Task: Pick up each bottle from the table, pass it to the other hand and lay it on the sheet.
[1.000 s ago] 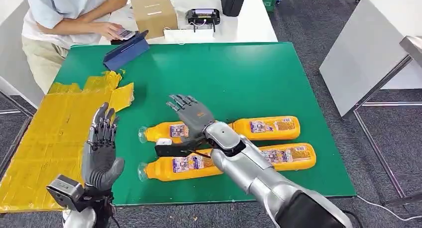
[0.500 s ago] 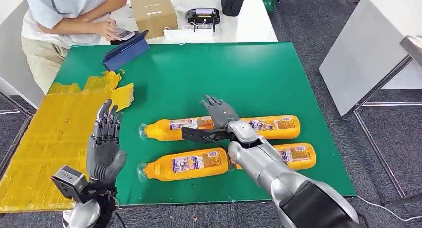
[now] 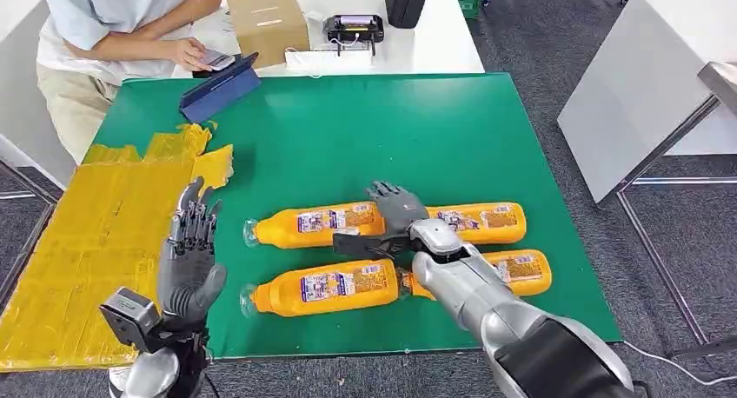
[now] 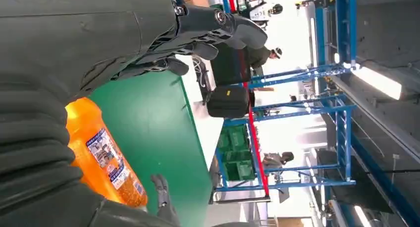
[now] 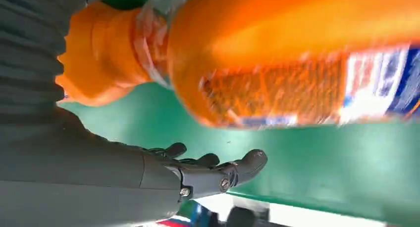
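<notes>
- Right hand (image 3: 395, 208) first: fingers spread and empty, hovering low over the far row of bottles, right around where the far-left bottle (image 3: 315, 223) meets the far-right bottle (image 3: 478, 222). From the head view I can't tell if it's actually touching either one.
- In the right wrist view the fingers (image 5: 218, 175) are stretched out flat with nothing in them, and a blurry orange bottle body sits just beside the palm side, not held.
- Left hand (image 3: 189, 257) is upright, palm facing the bottles, fingers apart, holding nothing. It's up near the front left of the table, about where the green mat meets the yellow sheet (image 3: 82, 242).
- Left wrist view backs that up: fingers (image 4: 198, 31) are loosely fanned out in the air, with an orange bottle lying on the green behind them.
- So all four bottles are on the green mat (image 3: 391, 129), lying on their sides in two rows, caps pointing toward the sheet. Near-left bottle (image 3: 322, 287) is the closest one to the left hand, near-right bottle (image 3: 517, 270) is partly hidden behind the right forearm.
- Nothing on the yellow sheet yet; it's crinkly and torn at its far edge.
- Further out: a person (image 3: 113, 33) is seated at the far left corner with a phone, next to a blue folder (image 3: 219, 89), a cardboard box (image 3: 268, 23) and a small black device (image 3: 354, 29) on the white table.
</notes>
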You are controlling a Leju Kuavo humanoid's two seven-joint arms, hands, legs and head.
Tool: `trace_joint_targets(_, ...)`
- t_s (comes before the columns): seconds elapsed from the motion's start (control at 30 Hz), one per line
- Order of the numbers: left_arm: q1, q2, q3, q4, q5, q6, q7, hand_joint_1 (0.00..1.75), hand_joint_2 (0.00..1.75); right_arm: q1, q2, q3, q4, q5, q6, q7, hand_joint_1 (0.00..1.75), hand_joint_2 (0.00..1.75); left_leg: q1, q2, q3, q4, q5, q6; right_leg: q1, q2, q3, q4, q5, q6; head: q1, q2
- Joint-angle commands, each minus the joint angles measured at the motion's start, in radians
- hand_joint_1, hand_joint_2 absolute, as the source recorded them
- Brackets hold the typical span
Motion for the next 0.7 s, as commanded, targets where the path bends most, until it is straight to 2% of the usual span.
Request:
trace_joint_targets(0.03, -0.034, 0.01, -0.025, 0.072, 0.004, -0.001, 0.003, 0.0, 1.75, -0.048, 0.018, 0.214, 0.062, 0.196, -0.025, 0.009, 0.0, 1.75, 0.001, -0.002, 0.004, 0.0, -0.002, -0.001, 0.001, 0.004, 0.005, 0.0, -0.002, -0.002, 0.0, 0.0)
trace_joint_targets(0.33, -0.032, 0.009, -0.024, 0.072, 0.004, 0.001, 0.003, 0.0, 1.75, -0.047, 0.032, 0.212, 0.06, 0.208, -0.028, 0.007, 0.0, 1.75, 0.002, -0.003, 0.007, 0.001, -0.004, -0.002, 0.001, 0.005, 0.008, 0.0, -0.004, -0.002, 0.0, 0.0)
trace_joint_targets(0.5, -0.032, 0.009, -0.024, 0.072, 0.004, 0.001, 0.003, 0.0, 1.75, -0.047, 0.032, 0.212, 0.06, 0.208, -0.028, 0.007, 0.0, 1.75, 0.001, -0.002, 0.003, 0.0, -0.001, -0.001, 0.0, 0.001, 0.003, 0.0, -0.001, -0.001, 0.0, 0.0)
trace_joint_targets(0.57, -0.035, 0.009, -0.026, 0.076, 0.005, 0.0, 0.003, 0.0, 1.75, -0.047, 0.032, 0.205, 0.064, 0.201, -0.012, 0.008, 0.0, 1.75, 0.002, -0.003, 0.006, 0.0, -0.003, -0.002, 0.001, 0.004, 0.007, 0.0, -0.003, -0.002, 0.0, 0.0)
trace_joint_targets(0.63, -0.045, 0.009, -0.03, 0.088, 0.006, -0.002, 0.003, 0.0, 1.75, -0.041, 0.033, 0.144, 0.069, 0.14, 0.032, 0.0, 0.0, 1.75, 0.001, -0.003, 0.005, 0.0, -0.002, -0.001, 0.001, 0.003, 0.006, 0.0, -0.002, -0.002, 0.0, 0.0)
trace_joint_targets(0.7, -0.066, 0.008, -0.039, 0.111, 0.009, -0.01, 0.003, 0.0, 1.75, -0.036, 0.025, 0.022, 0.087, 0.013, 0.126, -0.001, 0.0, 1.75, 0.002, -0.004, 0.005, 0.0, -0.002, -0.002, 0.001, 0.002, 0.007, 0.0, -0.003, -0.002, 0.0, 0.0)
